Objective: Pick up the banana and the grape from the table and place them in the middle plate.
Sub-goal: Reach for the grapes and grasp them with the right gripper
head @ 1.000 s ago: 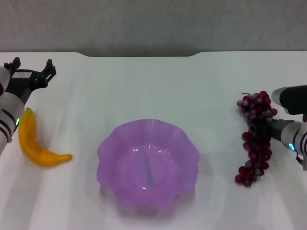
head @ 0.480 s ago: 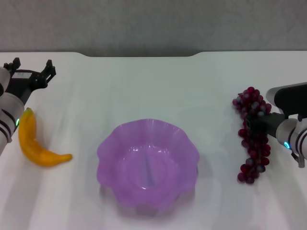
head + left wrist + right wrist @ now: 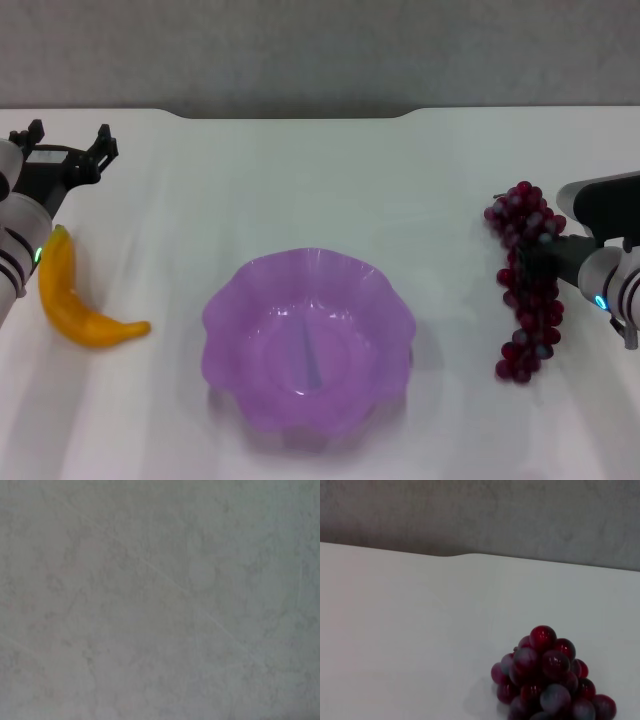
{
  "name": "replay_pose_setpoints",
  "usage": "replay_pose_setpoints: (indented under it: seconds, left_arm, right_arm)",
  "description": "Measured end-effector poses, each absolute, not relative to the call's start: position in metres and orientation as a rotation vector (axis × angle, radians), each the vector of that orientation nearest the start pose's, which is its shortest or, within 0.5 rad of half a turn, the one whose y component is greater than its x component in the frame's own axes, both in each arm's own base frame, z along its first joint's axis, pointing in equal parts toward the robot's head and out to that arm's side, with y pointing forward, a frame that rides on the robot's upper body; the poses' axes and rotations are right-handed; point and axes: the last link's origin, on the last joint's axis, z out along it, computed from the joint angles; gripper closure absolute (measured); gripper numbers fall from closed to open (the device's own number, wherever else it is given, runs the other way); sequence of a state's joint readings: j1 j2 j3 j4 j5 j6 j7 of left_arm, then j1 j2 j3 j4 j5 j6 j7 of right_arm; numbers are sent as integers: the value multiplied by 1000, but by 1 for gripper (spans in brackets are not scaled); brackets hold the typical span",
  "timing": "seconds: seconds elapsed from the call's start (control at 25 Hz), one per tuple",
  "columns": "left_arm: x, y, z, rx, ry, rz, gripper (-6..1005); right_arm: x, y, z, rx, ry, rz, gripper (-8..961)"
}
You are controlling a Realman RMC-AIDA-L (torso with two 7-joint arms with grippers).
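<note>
Closing on the grape (image 3: 525, 285) mid-bunch, the right gripper (image 3: 537, 262) is still part open around it, right of the plate (image 3: 308, 340).
Head view: left gripper (image 3: 68, 150) spread apart, banana (image 3: 78, 297) on the table (image 3: 300, 180) just beside it. Right wrist view: grape (image 3: 547, 675) close below.

The right gripper (image 3: 530, 262) is closing on the grape (image 3: 527, 285), the bunch's upper part beyond it and its tapering end lying below, well apart from the middle plate (image 3: 309, 340). The left gripper (image 3: 68, 152) hovers open over the table (image 3: 300, 180), the banana (image 3: 78, 302) just beside it
</note>
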State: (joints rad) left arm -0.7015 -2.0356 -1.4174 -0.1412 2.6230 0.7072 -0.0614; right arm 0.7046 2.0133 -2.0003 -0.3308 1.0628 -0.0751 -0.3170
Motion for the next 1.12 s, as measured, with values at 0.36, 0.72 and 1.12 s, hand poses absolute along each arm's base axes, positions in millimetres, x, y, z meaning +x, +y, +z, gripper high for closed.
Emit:
replay_pose_setpoints:
  seconds: [0.36,0.72,1.12]
  left_arm:
    - [-308,431,13,-1576,-639,-460,126]
    - [-307,432,13,-1578,-636,-461,126]
    - [-308,432,13,-1578,-637,-458,127]
  right_arm:
    - [317,419,-48,-1821,928,71,607]
    - [314,418,-49,-1823,880,100,697]
    - [313,417,-50,-1822,877,104,776]
